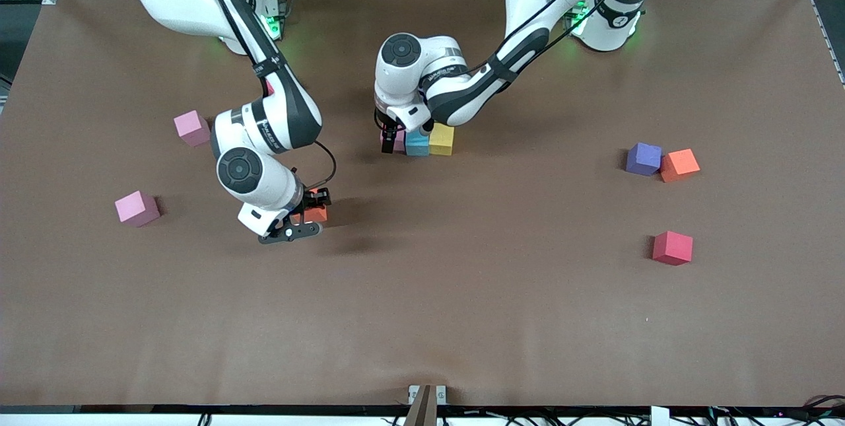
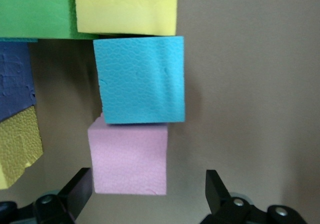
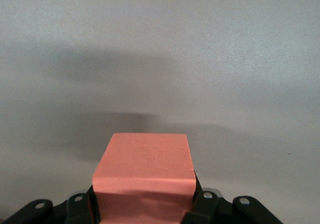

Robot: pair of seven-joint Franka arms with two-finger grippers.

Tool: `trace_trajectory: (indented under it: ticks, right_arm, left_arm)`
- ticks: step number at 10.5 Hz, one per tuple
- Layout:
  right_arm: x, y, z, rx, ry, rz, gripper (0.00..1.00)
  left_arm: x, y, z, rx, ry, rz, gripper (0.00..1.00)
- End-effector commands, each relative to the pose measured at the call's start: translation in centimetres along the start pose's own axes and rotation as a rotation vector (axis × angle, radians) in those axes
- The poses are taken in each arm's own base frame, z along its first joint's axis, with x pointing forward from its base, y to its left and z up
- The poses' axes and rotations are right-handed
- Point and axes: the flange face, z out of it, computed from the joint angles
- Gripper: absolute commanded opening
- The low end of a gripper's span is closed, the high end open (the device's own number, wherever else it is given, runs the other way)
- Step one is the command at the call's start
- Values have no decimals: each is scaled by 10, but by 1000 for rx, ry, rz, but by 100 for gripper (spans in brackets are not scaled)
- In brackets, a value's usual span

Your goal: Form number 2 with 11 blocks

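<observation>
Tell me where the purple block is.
The purple block sits on the table toward the left arm's end, touching an orange block, with a red block nearer the front camera.

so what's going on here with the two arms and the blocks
The left gripper is open over a pink block at the end of the cluster of blocks mid-table, beside a light blue one. The right gripper holds an orange block. Other blocks lie loose toward both ends.

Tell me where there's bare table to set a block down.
The wide strip of table nearest the front camera is bare, as is the middle between the held orange block and the red block. It's crowded around the number 2 under the left gripper.
</observation>
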Motion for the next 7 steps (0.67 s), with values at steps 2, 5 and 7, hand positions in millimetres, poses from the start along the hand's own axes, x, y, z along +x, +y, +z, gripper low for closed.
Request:
trace_trajectory:
  ticks: [2, 5, 7]
  right_arm:
    - [1, 6, -10, 17, 9, 24, 0]
    - [0, -2, -9, 48, 3, 57, 0]
    - [-3, -15, -9, 80, -8, 86, 0]
  left_arm:
    - [-3, 0, -36, -57, 21, -104, 100]
    - [8, 17, -60, -79, 35, -110, 100]
    - [26, 39, -72, -71, 39, -92, 100]
